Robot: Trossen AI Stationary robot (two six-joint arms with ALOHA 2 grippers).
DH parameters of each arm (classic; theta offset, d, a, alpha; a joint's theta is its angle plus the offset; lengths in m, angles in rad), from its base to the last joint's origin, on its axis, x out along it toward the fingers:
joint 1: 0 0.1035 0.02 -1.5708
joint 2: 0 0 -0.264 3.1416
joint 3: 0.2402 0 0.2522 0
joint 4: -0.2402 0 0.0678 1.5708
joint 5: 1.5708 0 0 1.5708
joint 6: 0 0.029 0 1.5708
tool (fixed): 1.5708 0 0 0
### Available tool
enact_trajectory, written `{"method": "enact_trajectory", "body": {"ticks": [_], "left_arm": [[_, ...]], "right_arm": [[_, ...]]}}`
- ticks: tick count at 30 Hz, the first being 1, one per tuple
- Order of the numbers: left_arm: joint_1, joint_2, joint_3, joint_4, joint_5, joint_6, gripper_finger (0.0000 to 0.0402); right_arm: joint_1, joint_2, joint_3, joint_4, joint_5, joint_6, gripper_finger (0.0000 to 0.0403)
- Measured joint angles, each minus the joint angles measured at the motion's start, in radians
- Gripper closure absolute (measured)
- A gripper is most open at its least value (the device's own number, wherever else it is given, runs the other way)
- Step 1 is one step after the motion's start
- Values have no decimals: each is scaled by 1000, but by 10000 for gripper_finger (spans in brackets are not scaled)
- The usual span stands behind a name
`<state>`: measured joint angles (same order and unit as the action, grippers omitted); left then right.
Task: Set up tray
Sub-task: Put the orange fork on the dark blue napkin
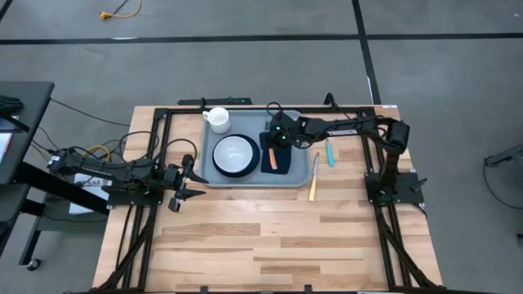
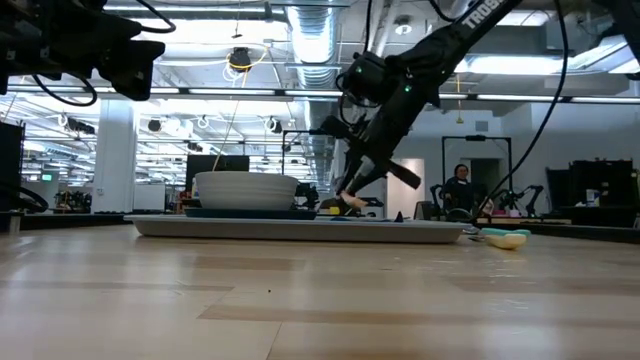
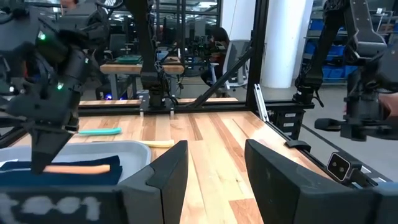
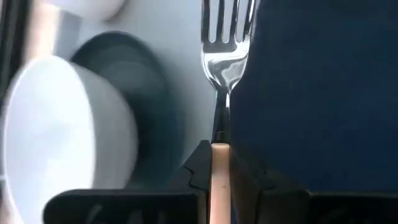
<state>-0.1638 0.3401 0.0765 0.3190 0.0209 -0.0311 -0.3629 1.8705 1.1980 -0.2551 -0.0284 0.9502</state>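
Note:
The light grey-blue tray lies at the table's far middle. On it stand a white bowl on a dark plate, a white cup and a navy napkin. My right gripper hangs over the napkin's far left part, shut on a fork with a metal head and an orange handle. The fork's tines point toward the far edge. My left gripper waits open and level at the table's left, just off the tray's left rim. My right gripper pinches the fork's orange handle between its two fingers, at the handle's end next to the metal neck. The fingers slant down from the far right. The fork lies about level along the napkin's left edge, its handle held in the air above the cloth.
A teal-handled utensil and a yellow-handled one lie on the bare wood right of the tray. The near half of the table is open wood. Black frame rails run along the left, right and far sides.

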Motion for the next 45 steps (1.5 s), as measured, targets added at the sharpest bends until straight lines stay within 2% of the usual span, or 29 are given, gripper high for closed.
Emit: {"method": "enact_trajectory", "body": {"ticks": [23, 45], "left_arm": [[0, 0, 0, 0, 1, 0, 254], [0, 0, 0, 1, 1, -3, 254]], "right_arm": [[-1, 19, 0, -123, 109, 70, 378], [-6, 69, 0, -102, 79, 94, 368]]}}
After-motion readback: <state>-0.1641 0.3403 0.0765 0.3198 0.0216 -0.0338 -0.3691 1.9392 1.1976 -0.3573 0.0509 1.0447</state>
